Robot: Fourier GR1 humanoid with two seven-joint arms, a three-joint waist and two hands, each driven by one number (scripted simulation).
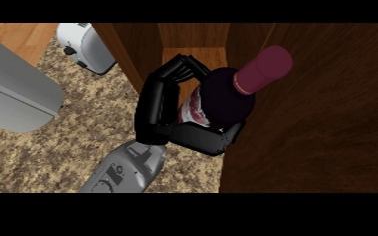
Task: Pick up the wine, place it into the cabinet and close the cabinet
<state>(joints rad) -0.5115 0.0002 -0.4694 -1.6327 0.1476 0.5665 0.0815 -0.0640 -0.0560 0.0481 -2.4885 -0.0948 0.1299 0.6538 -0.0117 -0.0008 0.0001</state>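
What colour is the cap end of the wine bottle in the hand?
Maroon, on the wine bottle's neck, clearest in the head view.

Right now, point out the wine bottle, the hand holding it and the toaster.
wine bottle (pixel 260 72): head view, on its maroon neck.
hand (pixel 159 105): head view, on the black fingers beside the bottle.
toaster (pixel 88 42): head view, on its white body.

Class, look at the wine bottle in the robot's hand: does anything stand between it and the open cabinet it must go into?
Nothing visible does. The hand holds the wine bottle right at the cabinet opening, with the wooden shelf showing bare behind it.
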